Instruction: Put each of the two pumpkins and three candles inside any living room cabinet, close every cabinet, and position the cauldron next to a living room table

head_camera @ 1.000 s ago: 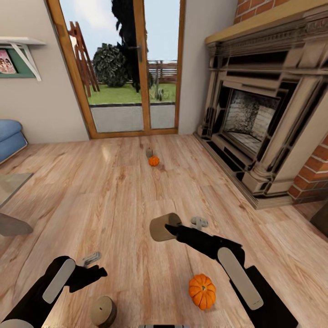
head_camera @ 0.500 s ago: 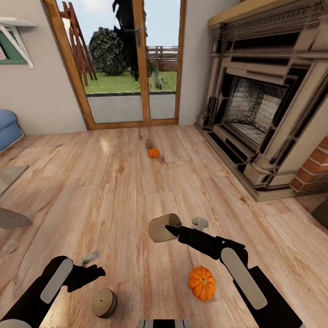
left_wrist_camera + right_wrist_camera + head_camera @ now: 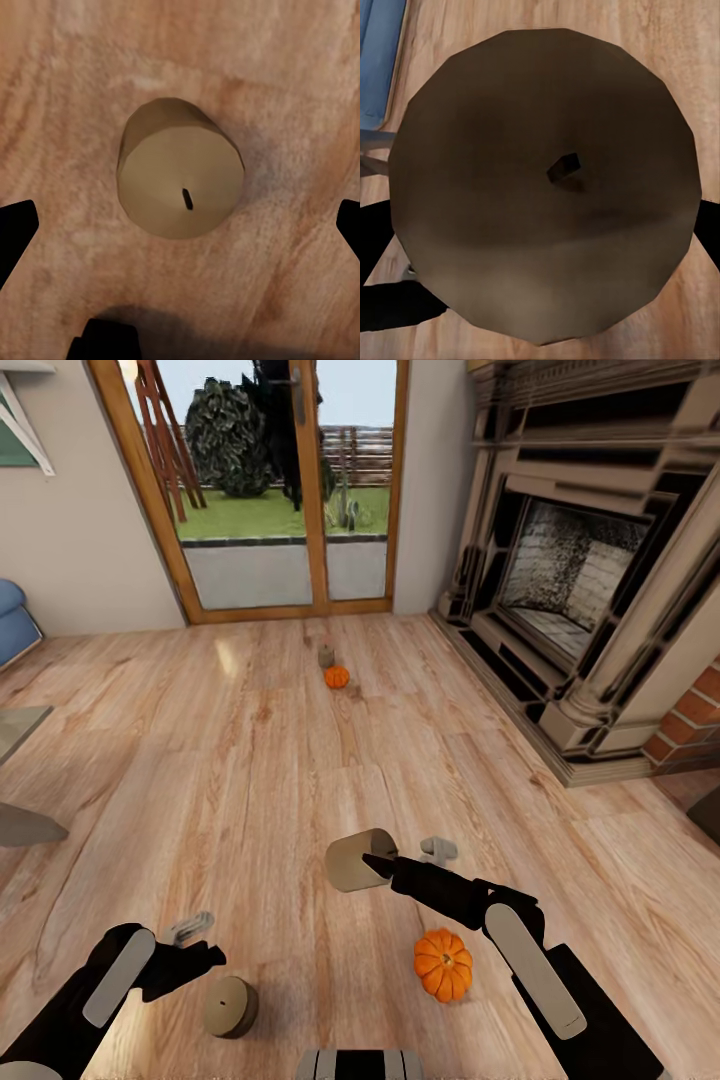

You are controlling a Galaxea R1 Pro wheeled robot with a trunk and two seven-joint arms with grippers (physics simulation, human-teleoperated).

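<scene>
Head view: right gripper (image 3: 385, 863) pinches a candle (image 3: 352, 859); pumpkin (image 3: 443, 964) at its 5 o'clock; left gripper (image 3: 190, 940) spread above another candle (image 3: 230, 1006).

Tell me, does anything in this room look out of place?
Yes: pumpkins and candles sit scattered on the bare wooden floor, an odd spot for decorations. A third candle is held sideways in the right gripper.
</scene>
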